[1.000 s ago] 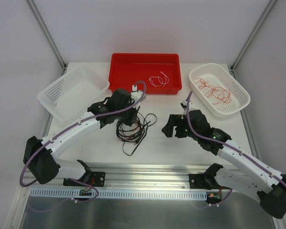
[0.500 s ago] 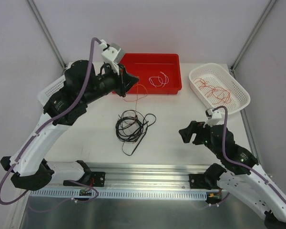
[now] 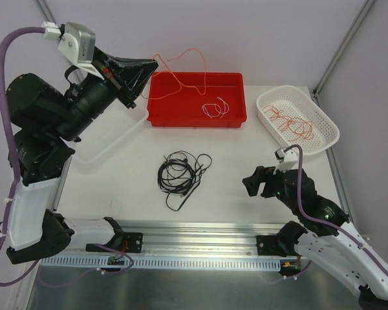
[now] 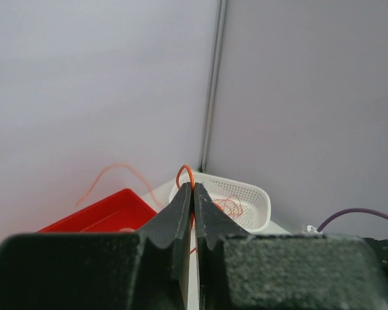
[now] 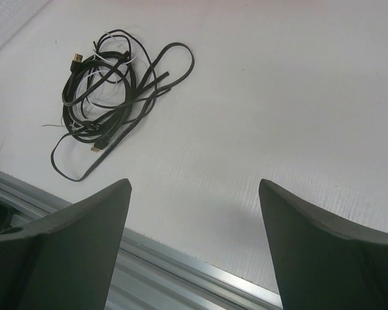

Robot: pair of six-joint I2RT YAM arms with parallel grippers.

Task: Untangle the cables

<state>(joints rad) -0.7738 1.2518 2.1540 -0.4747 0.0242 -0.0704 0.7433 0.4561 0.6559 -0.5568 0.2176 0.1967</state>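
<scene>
Up high, the left arm rears over the table's far-left corner, its left gripper [image 3: 150,64] pressed together on a red-orange cable [image 3: 203,64] that arcs down toward the red bin [image 3: 174,113]. The right arm sits folded low, its right gripper [image 3: 254,182] spread wide over the table [image 3: 233,145], well apart from the black cables [image 3: 180,173] tangled at mid-table.

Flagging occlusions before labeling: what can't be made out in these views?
Left wrist: left gripper hides the red-orange cable below the pinch; only a loop shows.
Top: left arm covers most of the left white basket.
Right wrist: black cable bundle too tangled to count strands.
</scene>
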